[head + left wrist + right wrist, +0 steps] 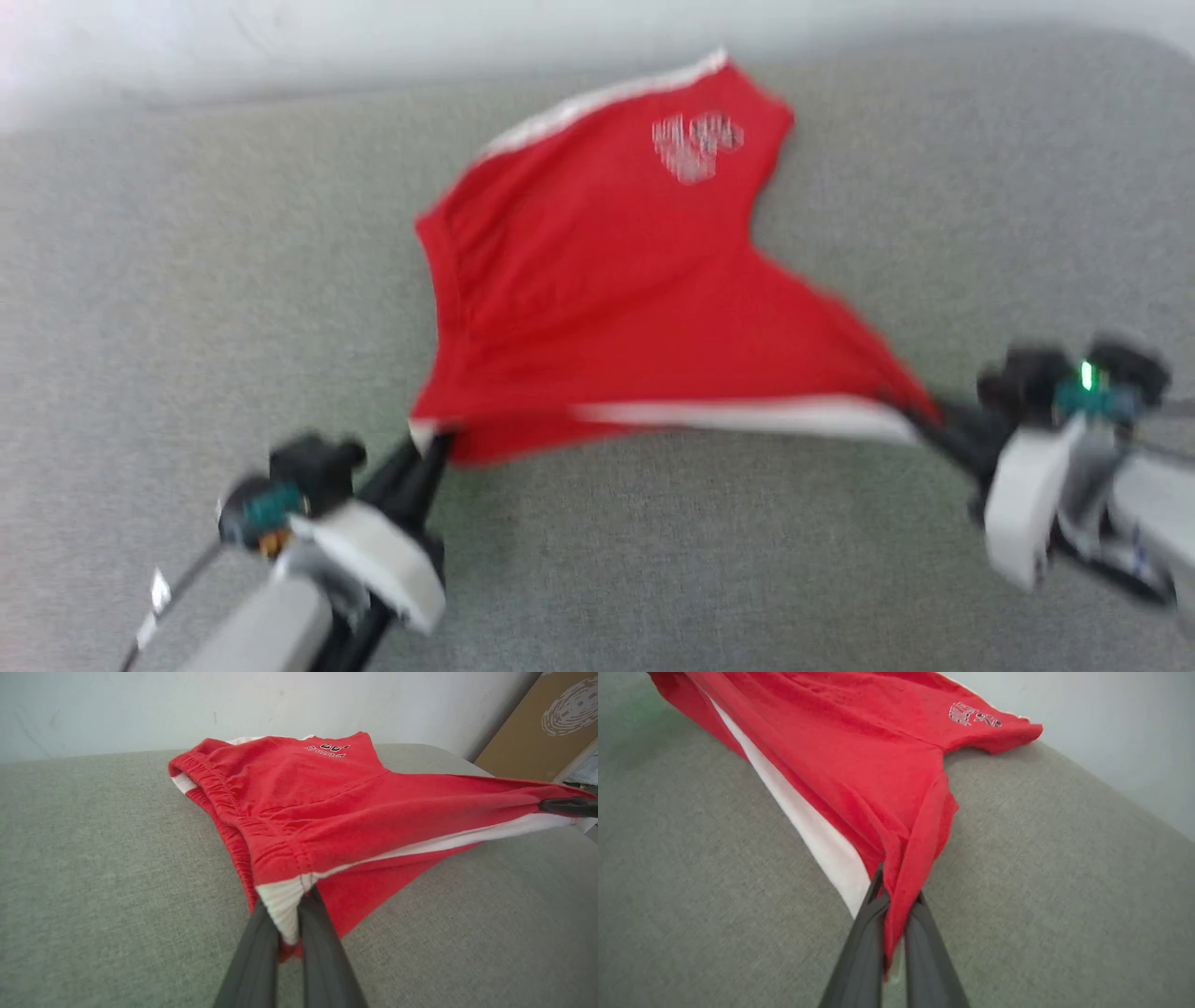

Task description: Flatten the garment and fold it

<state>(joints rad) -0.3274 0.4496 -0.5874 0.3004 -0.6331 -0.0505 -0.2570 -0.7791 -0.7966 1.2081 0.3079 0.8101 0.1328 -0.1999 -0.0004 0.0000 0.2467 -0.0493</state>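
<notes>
Spanning taut — thin red shorts (597,280).

Head view: high above grey fabric surface (187,280), facing forward and down toward far edge and pale wall (373,37); blurred. Left pincer (439,446) lower left, right pincer (915,413) at right.
Left wrist view: low, close behind own pincer, facing across shorts (327,802) toward wall and far right corner; right pincer tip at right edge.
Right wrist view: low, close, facing along white hem band (808,821) toward far edge.
All three share shorts' print (695,145).
</notes>
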